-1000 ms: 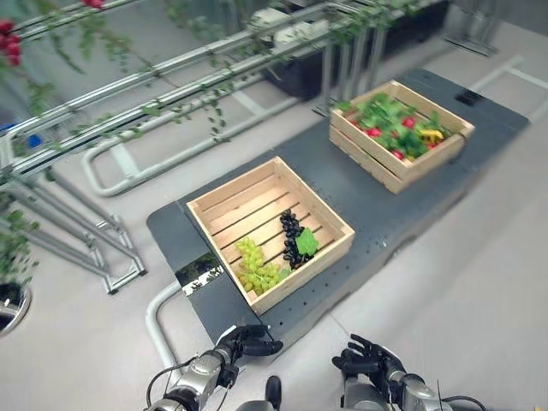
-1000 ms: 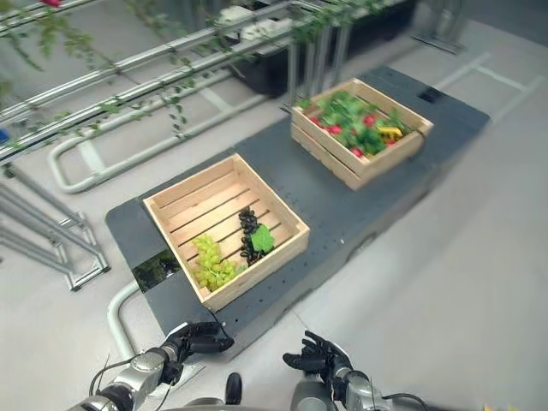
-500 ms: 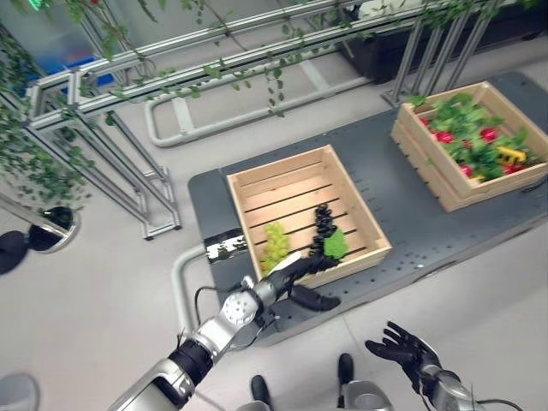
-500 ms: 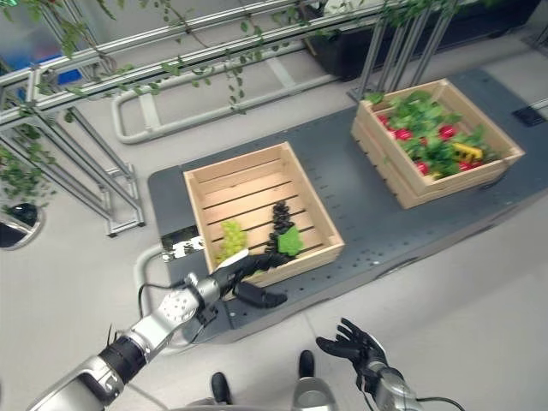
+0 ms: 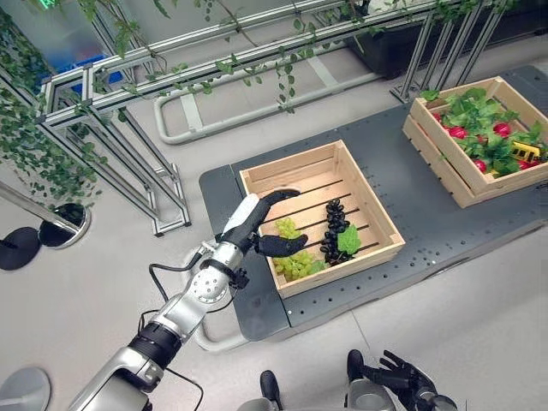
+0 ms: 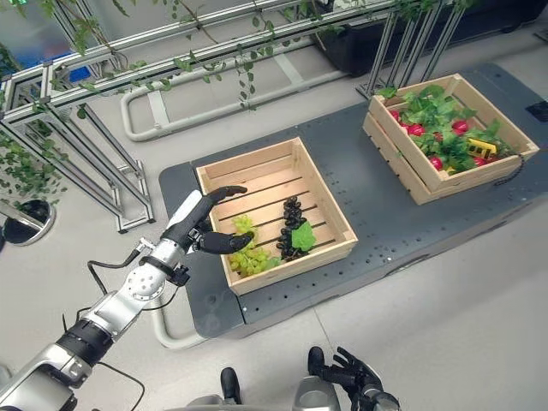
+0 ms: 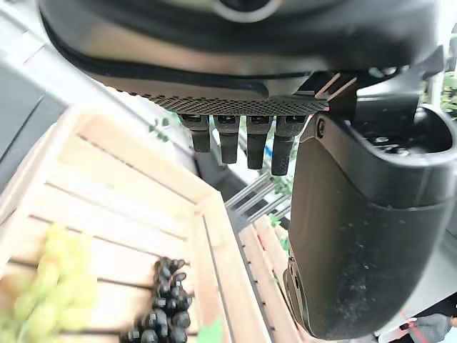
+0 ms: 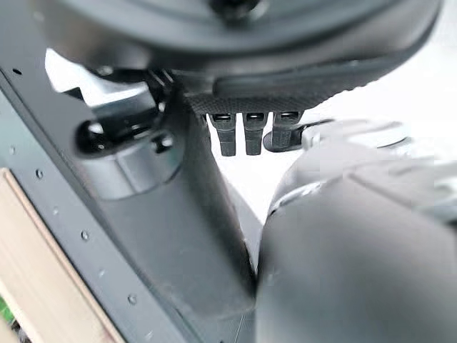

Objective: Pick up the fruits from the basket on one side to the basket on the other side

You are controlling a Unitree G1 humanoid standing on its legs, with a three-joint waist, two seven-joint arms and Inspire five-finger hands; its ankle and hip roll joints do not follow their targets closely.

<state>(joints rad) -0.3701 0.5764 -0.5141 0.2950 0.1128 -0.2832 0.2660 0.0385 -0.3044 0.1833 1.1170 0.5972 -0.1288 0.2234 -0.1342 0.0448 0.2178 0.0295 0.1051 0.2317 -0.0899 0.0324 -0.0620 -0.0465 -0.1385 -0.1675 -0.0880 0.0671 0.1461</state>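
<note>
My right hand (image 5: 402, 379) idles low, fingers spread. Left hand (image 5: 257, 224) hovers open-fingered, empty, over the slatted wood crate (image 5: 377, 218) holding knobbly green grapes (image 5: 291, 261) beside black grapes (image 5: 332, 238). Far crate (image 5: 445, 163): leafy greens, red fruit.

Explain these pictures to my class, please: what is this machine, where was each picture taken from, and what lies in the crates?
This is a humanoid robot. Two pictures come from cameras in its head, looking down; two come from cameras on its wrists. Its left hand reaches, open, over the near wooden crate, above the green grapes that lie beside the black grapes. It holds nothing yet. The right hand hangs low, fingers spread. The far crate holds leaves with red and yellow fruit. Both crates stand on a dark platform.
</note>
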